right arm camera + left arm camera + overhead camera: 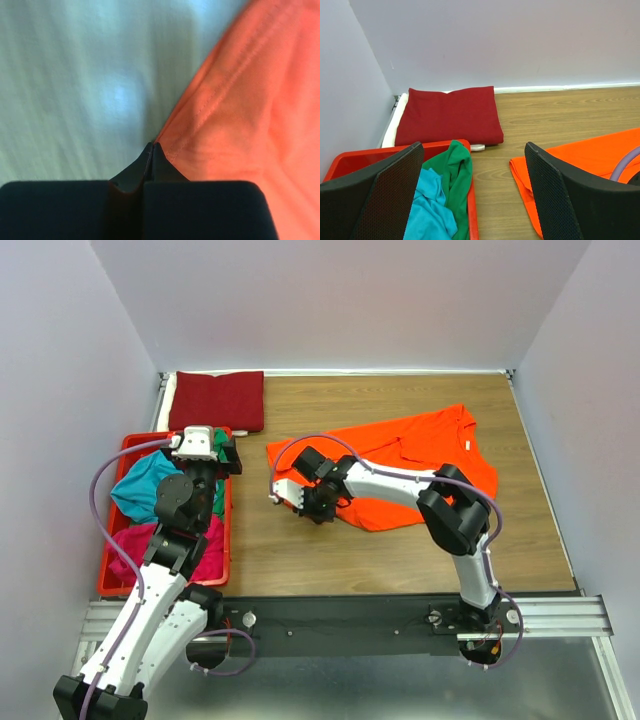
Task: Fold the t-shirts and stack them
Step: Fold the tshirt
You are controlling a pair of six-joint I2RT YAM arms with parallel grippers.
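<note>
An orange t-shirt lies spread on the wooden table, right of centre. My right gripper is down at its near left edge, jaws shut, with the hem pinched at the fingertips. A dark red t-shirt lies folded at the back left. My left gripper hovers open over the red crate, nothing between its fingers. In the crate lie a teal t-shirt, a green t-shirt and a magenta t-shirt, all crumpled.
A white sheet shows under the dark red shirt. Pale walls close the table on the left, back and right. Bare wood lies between the crate and the orange shirt. A metal rail runs along the near edge.
</note>
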